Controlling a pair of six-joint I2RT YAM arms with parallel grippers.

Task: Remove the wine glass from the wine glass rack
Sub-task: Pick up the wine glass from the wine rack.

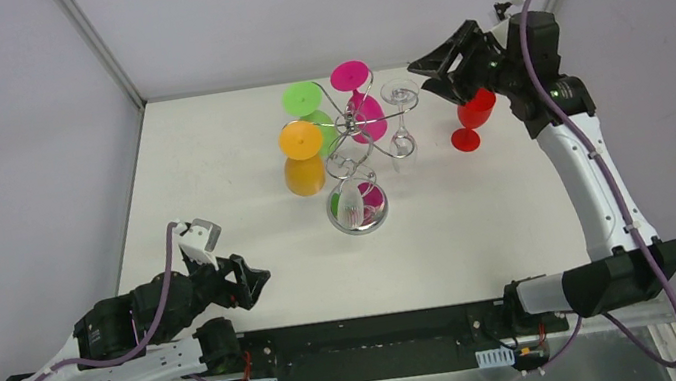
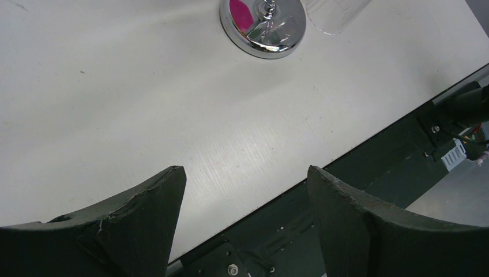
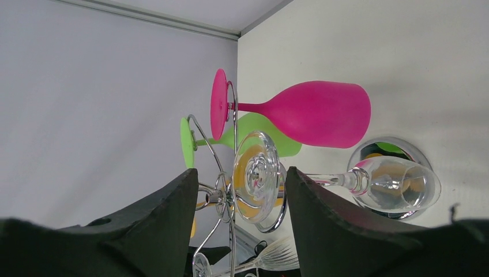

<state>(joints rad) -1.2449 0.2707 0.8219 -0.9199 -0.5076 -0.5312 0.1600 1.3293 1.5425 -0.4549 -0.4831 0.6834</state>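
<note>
The chrome wine glass rack [image 1: 362, 138] stands mid-table on its round mirrored base [image 1: 358, 218]. Green [image 1: 303, 101], magenta [image 1: 350, 77], orange [image 1: 301, 142] and clear [image 1: 398, 93] wine glasses hang upside down from its scroll arms. My right gripper [image 1: 431, 79] is open beside the clear glass. In the right wrist view the clear glass's foot [image 3: 256, 176] lies between my open fingers [image 3: 239, 176], with its bowl [image 3: 398, 184] off to the right. My left gripper [image 1: 247, 283] is open and empty near the front left; it also shows in the left wrist view [image 2: 245, 173].
A red wine glass [image 1: 473, 118] stands on the table under my right wrist. Another clear ribbed glass [image 1: 348, 205] hangs low by the rack's base. The left wrist view shows the base [image 2: 263, 26] and the table's near edge [image 2: 300, 184].
</note>
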